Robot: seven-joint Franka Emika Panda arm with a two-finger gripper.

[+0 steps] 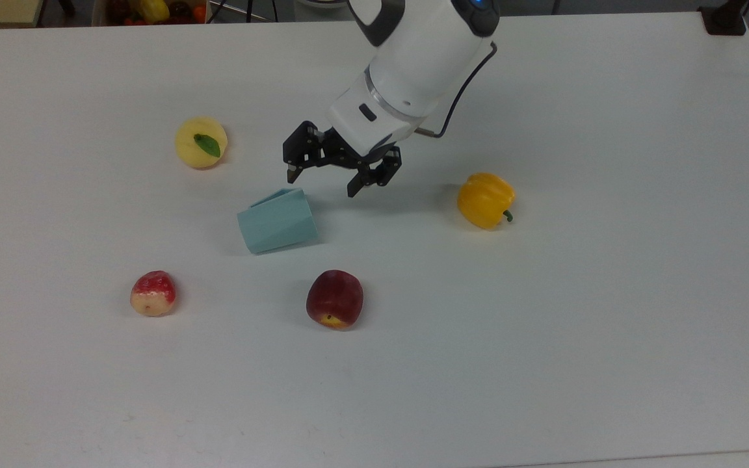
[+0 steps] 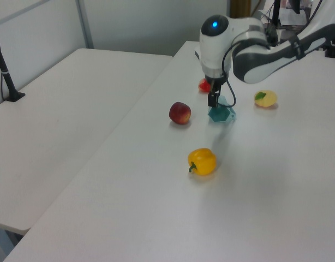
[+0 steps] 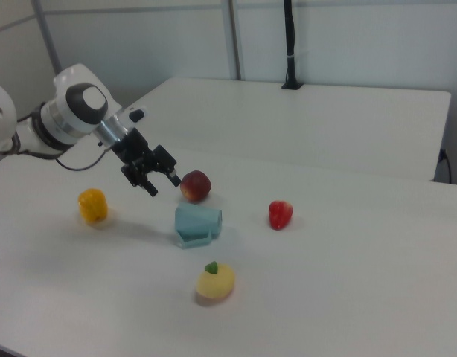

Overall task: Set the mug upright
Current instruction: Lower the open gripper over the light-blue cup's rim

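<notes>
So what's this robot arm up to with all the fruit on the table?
It is going for the mug, not the fruit. The pale blue mug lies tipped on its side on the white table, and the arm's gripper hangs open just above and beside it, touching nothing. Around the mug sit a yellow pepper, a dark red apple, a small red fruit and a pale yellow fruit with a leaf, all untouched.
</notes>
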